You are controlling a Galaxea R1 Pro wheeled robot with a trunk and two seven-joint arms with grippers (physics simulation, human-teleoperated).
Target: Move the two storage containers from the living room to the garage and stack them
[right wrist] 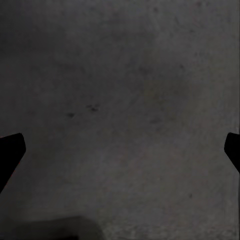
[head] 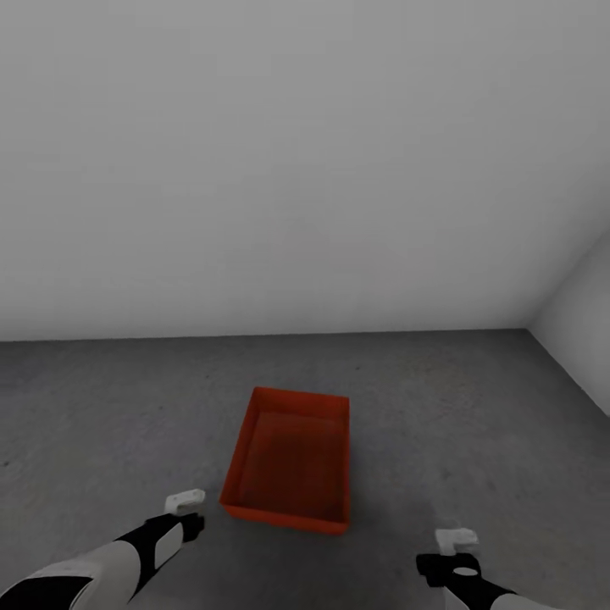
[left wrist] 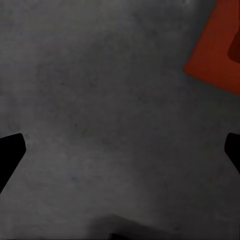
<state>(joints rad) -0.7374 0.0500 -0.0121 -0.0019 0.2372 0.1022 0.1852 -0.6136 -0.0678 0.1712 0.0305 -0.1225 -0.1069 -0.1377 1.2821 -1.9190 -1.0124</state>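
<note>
Head view: storage container [head: 290, 462] sits upright on floor [head: 102, 398], near wall [head: 296, 169] | left gripper [head: 185, 501] just beside container's near-left corner, spread wide, empty | right gripper [head: 456, 539] well apart from container, spread wide, empty

One red bin [head: 292, 462] sits on the grey floor [head: 474, 407], between the left tool [head: 184, 501] and the right tool [head: 456, 537] but touching neither. The floor on both sides of the bin is bare. A white wall [head: 296, 169] stands behind the bin, and another wall [head: 580, 313] closes off the right side.
</note>
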